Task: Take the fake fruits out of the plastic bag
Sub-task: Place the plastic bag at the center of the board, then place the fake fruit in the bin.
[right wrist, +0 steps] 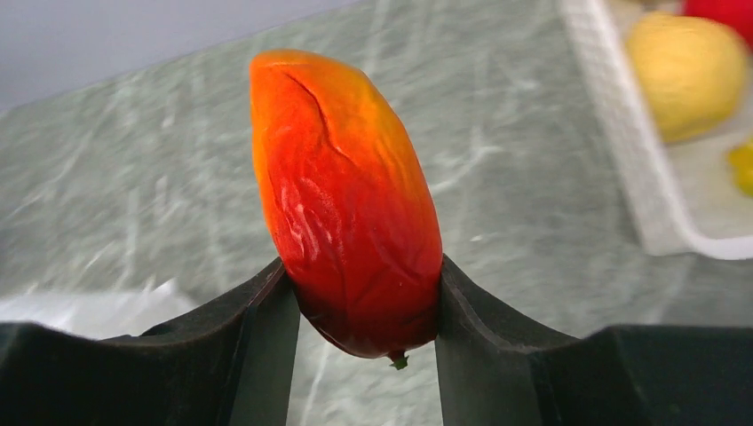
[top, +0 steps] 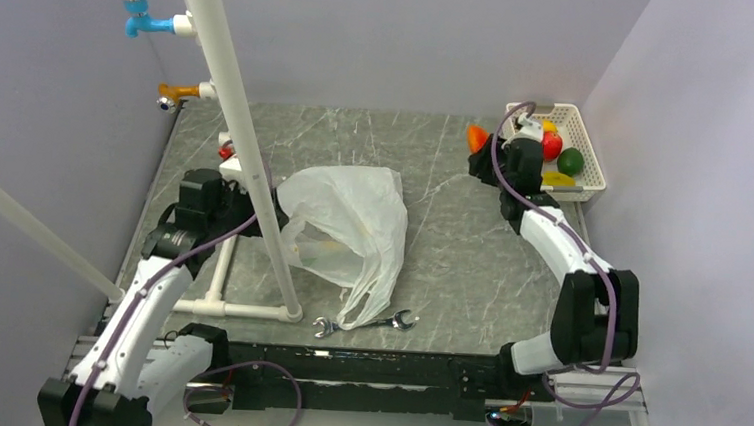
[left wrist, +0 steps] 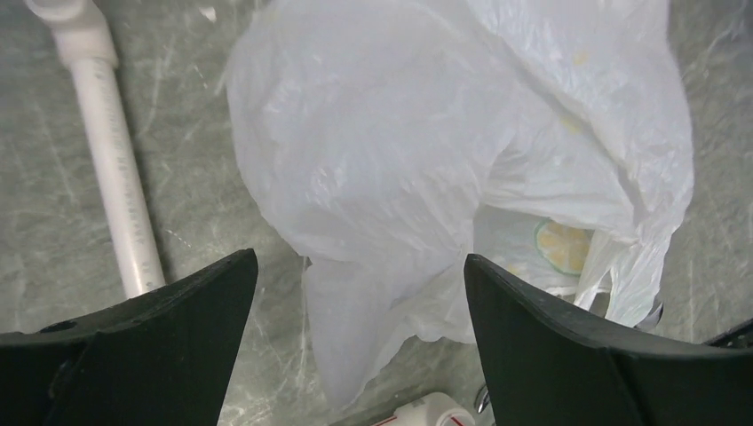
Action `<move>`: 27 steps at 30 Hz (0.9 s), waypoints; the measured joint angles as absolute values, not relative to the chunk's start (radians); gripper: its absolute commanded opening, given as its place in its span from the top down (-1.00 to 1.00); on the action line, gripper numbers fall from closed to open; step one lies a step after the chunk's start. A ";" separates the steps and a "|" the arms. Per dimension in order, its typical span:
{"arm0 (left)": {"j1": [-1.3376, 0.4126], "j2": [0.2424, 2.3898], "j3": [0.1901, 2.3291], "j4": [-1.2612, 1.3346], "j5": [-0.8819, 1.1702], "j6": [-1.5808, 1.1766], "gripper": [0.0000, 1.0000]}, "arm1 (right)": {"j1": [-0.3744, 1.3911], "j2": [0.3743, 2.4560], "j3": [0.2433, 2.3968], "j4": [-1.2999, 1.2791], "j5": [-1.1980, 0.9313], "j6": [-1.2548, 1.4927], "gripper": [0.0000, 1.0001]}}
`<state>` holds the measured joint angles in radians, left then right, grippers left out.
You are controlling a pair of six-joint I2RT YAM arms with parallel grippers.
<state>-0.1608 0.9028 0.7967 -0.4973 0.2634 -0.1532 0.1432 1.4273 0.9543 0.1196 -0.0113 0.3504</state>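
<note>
The translucent white plastic bag lies crumpled on the grey marble table, handles toward the near edge. In the left wrist view the bag fills the frame and a lemon-slice print shows through it. My left gripper is open, its jaws wide apart over the bag's left edge, holding nothing. My right gripper is shut on a red-orange fake fruit. It holds the fruit above the table at the far right, just left of the basket. What is inside the bag is hidden.
A white lattice basket at the far right corner holds red, green and yellow fruits. A white pipe frame stands left of the bag. A wrench lies near the front edge. Two taps hang on the pipe frame.
</note>
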 measured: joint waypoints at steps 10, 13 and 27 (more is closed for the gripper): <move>-0.143 0.712 0.773 -0.453 0.255 -0.151 -0.75 | -0.050 1.676 1.193 0.051 0.175 0.355 1.00; -0.142 0.721 0.773 -0.453 0.245 -0.151 -0.71 | -0.098 1.759 1.277 0.041 0.205 0.370 1.00; -0.139 0.748 0.772 -0.453 0.238 -0.150 -0.72 | -0.173 2.037 1.551 -0.095 0.283 0.382 -0.17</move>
<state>-0.1387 0.7483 0.7723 -0.4534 0.2379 -0.1505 -0.1730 2.0365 1.5513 -0.0952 0.2832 0.3824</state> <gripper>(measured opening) 0.863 0.510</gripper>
